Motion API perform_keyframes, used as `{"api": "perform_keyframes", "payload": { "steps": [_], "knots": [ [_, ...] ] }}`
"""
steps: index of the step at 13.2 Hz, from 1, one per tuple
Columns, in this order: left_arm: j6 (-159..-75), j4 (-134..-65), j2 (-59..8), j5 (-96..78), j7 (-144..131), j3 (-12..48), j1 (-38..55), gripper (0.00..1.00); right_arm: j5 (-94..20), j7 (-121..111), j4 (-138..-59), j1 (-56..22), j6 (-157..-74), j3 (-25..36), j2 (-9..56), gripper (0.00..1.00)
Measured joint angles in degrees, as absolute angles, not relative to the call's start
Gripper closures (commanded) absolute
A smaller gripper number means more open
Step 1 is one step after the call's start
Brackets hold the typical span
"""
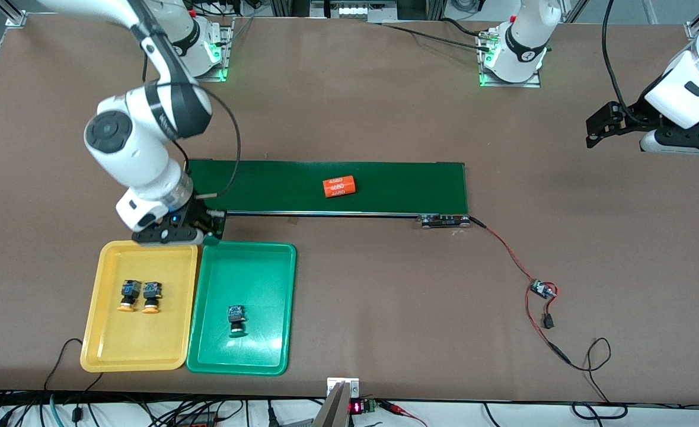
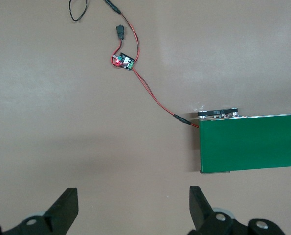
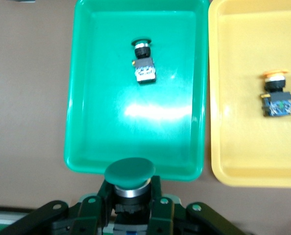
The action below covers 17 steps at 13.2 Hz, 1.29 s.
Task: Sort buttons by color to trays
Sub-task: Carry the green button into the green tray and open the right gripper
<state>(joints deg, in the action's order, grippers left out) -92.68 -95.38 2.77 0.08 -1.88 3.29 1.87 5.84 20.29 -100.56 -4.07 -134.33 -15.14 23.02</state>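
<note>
Nearest to the front camera I see the two trays side by side, touching, at the right arm's end of the table. The yellow tray (image 1: 94,332) lies closer to that end, and the green tray (image 1: 207,350) is just beside it, toward the middle of the table. In the yellow tray two yellow-capped buttons (image 1: 128,295) (image 1: 151,296) lie close together on their sides, caps pointing toward the front camera. In the green tray one green-capped button (image 1: 236,319) lies alone, also with its cap toward the front camera.

A little farther, I have the right gripper (image 3: 130,208) over the edge of the green tray that is farthest from the front camera, close to the corner where the two trays meet. Its fingers are closed on the second green-capped button (image 3: 129,172); in the right wrist view the green cap sticks out between them, over the tray rim.

Farther again is the dark-green conveyor belt (image 1: 385,184), and one orange cylinder (image 1: 340,187) printed "4680" lies on it. From the belt's end a red-and-black wire (image 1: 506,252) runs to a small circuit board (image 1: 542,289) on the table.

The left gripper (image 2: 133,205) waits above the bare table at the left arm's end, with its fingers wide apart and nothing between them.
</note>
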Motion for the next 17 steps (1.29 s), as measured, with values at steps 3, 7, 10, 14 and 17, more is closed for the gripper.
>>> {"api": "perform_keyframes", "payload": {
  "steps": [3,7,10,14,17],
  "knots": [
    [-92.6,-95.4,2.8,0.1,-1.9,3.3,1.9,0.0,6.2,20.2,-93.2,-5.1,-135.4,-14.7,32.7,0.82],
    [-92.6,-95.4,2.8,0.1,-1.9,3.3,2.0,0.0,6.3,20.2,-88.0,-9.4,-141.5,-11.9,40.3,0.82],
    [-92.6,-95.4,2.8,0.1,-1.9,3.3,2.0,0.0,6.3,20.2,-87.7,-10.8,-146.8,-10.4,43.2,0.7],
    [-92.6,-95.4,2.8,0.1,-1.9,3.3,2.0,0.0,6.3,20.2,-87.6,-11.0,-148.0,-9.6,44.8,0.24],
    [-92.6,-95.4,2.8,0.1,-1.9,3.3,2.0,0.0,6.3,20.2,-87.6,-11.5,-149.3,-9.6,44.8,0.0]
  ]
}}
